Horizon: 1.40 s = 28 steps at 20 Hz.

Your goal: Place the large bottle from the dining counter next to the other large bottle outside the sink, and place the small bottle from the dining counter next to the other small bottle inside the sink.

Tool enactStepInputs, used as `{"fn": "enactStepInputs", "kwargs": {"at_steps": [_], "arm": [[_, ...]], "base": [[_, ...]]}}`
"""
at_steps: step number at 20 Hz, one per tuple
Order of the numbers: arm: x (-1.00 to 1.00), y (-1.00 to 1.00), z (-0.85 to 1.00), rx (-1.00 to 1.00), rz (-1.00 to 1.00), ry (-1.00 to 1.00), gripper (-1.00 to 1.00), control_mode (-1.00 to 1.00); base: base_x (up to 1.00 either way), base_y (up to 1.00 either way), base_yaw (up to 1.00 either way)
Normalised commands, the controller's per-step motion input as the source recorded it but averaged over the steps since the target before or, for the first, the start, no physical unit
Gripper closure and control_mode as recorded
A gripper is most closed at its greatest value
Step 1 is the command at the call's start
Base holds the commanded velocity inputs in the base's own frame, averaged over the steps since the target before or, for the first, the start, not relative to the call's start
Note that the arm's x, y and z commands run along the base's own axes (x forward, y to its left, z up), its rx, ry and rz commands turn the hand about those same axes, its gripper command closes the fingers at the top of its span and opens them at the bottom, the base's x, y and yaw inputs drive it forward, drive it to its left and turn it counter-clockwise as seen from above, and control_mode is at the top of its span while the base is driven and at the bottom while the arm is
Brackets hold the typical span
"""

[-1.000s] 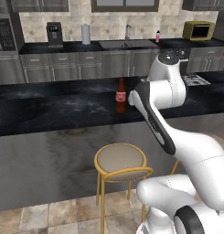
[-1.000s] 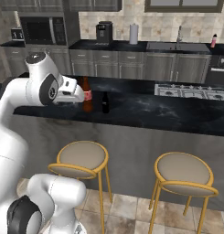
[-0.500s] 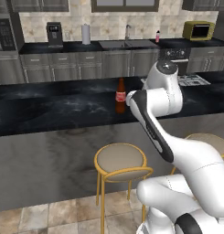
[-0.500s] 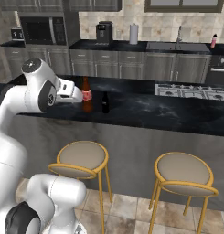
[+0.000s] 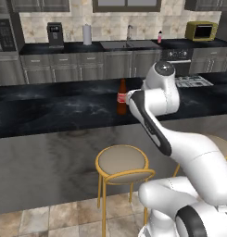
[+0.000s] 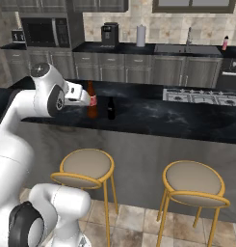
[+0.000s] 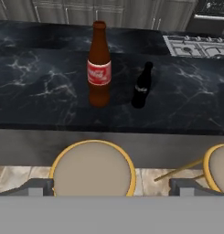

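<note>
right stool [image 7: 219, 170] cut off

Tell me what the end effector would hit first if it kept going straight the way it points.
Probably the brown bottle: it stands upright on the dining counter, nearest the middle of the hand view. The small black bottle sits just right of it. Depth is uncertain.

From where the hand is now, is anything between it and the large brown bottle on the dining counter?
Nothing visible. The hand is open and looks straight at the large brown bottle across bare dining counter. The small black bottle stands off to the bottle's side, apart from it and not in the line of approach.
</note>
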Motion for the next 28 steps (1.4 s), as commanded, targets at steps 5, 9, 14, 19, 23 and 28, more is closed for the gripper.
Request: {"fn": "enactStepInputs", "kwargs": {"at_steps": [5,9,14,19,23,28], "arm": [[0.33,0.00,0.00,0.00,0.00,0.00,-1.00,-1.00],[0.41,0.00,0.00,0.03,0.00,0.00,-1.00,-1.00],[0.42,0.00,0.00,0.06,0.00,0.00,-1.00,-1.00],[0.36,0.05,0.00,0.03,0.00,0.00,-1.00,-1.00],[0.23,0.16,0.00,0.00,0.00,0.00,-1.00,-1.00],[0.22,0.19,-0.01,0.00,0.00,0.00,-1.00,-1.00]], "base": [[0.00,0.00,0.00],[0.00,0.00,0.00],[0.00,0.00,0.00],[0.00,0.00,0.00],[0.00,0.00,0.00],[0.00,0.00,0.00]]}}
